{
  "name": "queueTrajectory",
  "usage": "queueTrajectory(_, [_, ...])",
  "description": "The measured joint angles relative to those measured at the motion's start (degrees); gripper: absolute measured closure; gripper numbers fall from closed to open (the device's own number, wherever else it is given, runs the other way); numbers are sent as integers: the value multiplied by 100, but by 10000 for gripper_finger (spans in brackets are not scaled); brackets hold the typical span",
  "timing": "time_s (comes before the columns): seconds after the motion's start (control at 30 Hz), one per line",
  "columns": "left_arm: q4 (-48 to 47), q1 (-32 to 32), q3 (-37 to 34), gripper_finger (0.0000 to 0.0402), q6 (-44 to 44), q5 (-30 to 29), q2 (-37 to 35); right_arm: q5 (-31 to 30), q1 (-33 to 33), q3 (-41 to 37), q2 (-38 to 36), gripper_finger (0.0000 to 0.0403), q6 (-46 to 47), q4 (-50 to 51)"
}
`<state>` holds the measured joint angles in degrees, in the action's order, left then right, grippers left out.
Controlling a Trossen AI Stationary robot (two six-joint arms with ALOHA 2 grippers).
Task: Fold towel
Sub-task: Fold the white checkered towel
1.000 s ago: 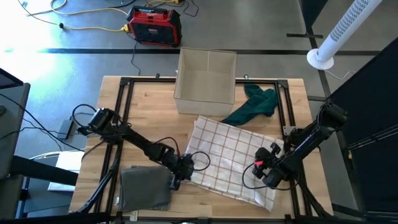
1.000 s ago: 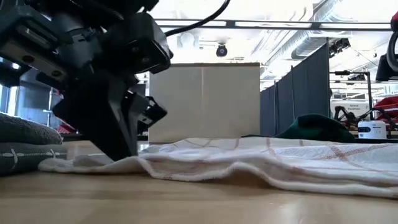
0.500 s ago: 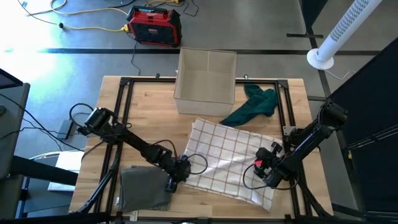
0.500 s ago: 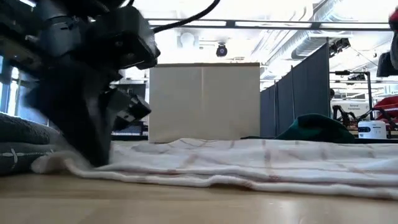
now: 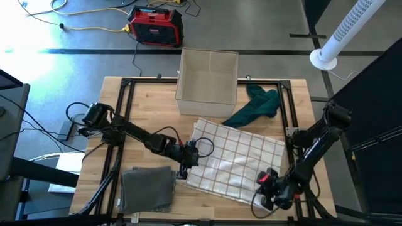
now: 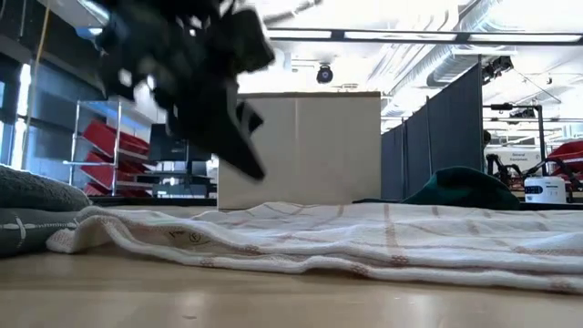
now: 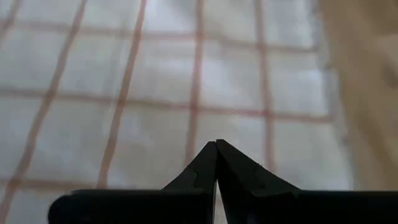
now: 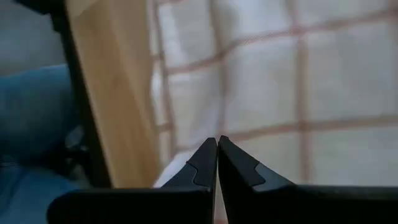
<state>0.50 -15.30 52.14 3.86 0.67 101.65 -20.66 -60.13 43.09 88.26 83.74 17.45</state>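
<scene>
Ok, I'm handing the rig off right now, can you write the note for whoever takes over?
Left gripper: shut, empty, lifted above the checked towel's left edge.
Right gripper: shut, empty, at the towel's front right corner near the table edge.
The towel lies spread, rumpled, mid-table, folded over once. A grey folded cloth sits front left, a green cloth behind the towel beside the box.
Done: the towel laid out and folded once.
Left: open both grippers, take two corners and make the remaining folds.
</scene>
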Motion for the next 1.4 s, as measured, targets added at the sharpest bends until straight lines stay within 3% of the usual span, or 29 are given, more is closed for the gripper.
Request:
queueTrajectory(0.17, [28,55,-13,402,-3,292,298,55,-294,-7,478,403,698,-334])
queueTrajectory(0.37, [69,-70,4,402,-3,373,537,547,-523,22,815,403,1346,-458])
queueTrajectory(0.63, [57,-100,54,402,265,330,503,262,-795,340,293,403,1283,-43])
queueTrajectory(0.77, [10,-179,159,402,521,444,495,416,-854,638,302,403,1294,243])
queueTrajectory(1.0, [1051,-727,253,402,610,880,495,480,-866,776,300,403,1536,710])
queueTrajectory(1.17, [1918,-882,278,402,371,504,502,480,-851,780,300,403,1570,1318])
queueTrajectory(1.4, [1937,-669,875,402,61,255,680,777,-851,780,300,403,1573,1704])
